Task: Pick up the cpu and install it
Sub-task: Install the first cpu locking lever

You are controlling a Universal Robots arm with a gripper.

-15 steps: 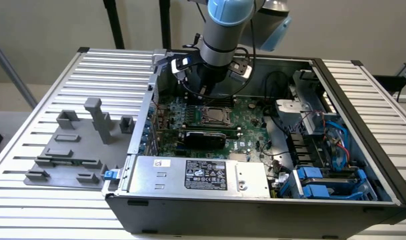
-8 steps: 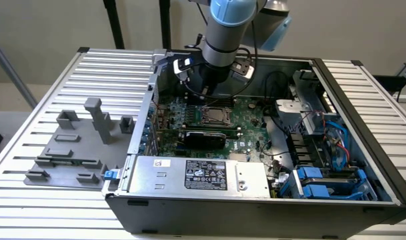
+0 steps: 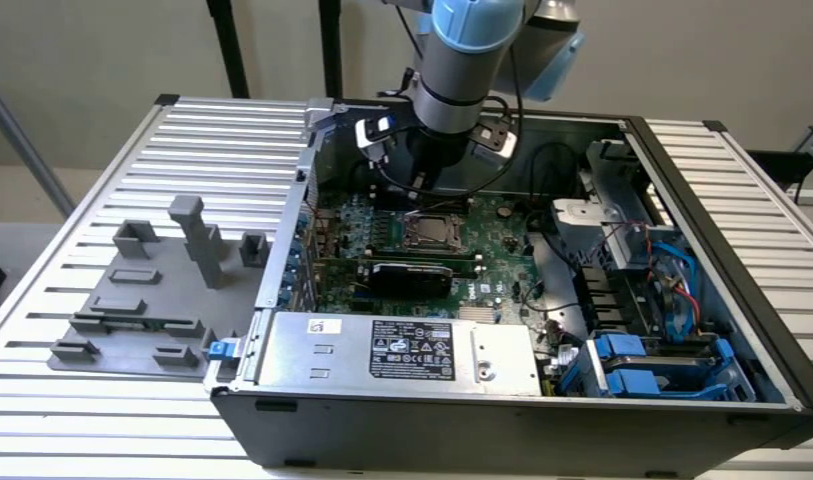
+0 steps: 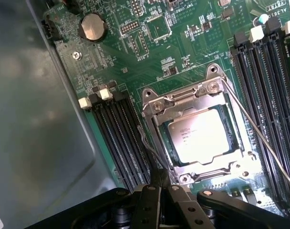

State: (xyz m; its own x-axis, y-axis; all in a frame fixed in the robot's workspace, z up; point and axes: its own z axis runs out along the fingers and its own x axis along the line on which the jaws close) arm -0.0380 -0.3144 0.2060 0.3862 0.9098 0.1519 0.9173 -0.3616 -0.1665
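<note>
The cpu (image 4: 202, 136), a small silvery square chip, lies flat in its socket on the green motherboard, with the metal socket frame (image 4: 157, 106) folded down around its edges. In the exterior view the cpu (image 3: 433, 228) sits mid-board inside the open computer case. My gripper (image 4: 160, 179) is shut, its dark fingertips pressed together just off one corner of the socket frame, right beside a thin wire lever (image 4: 147, 145). I see nothing between the fingers. From outside, the gripper (image 3: 430, 185) hangs just above the board, behind the socket.
Black memory slots (image 4: 119, 138) flank the socket on both sides, and a second wire lever (image 4: 259, 133) runs along its other edge. The case wall (image 4: 35, 119) is close by. A silver power supply (image 3: 399, 350), blue drive bays (image 3: 660, 365) and a grey fixture plate (image 3: 153, 300) surround the board.
</note>
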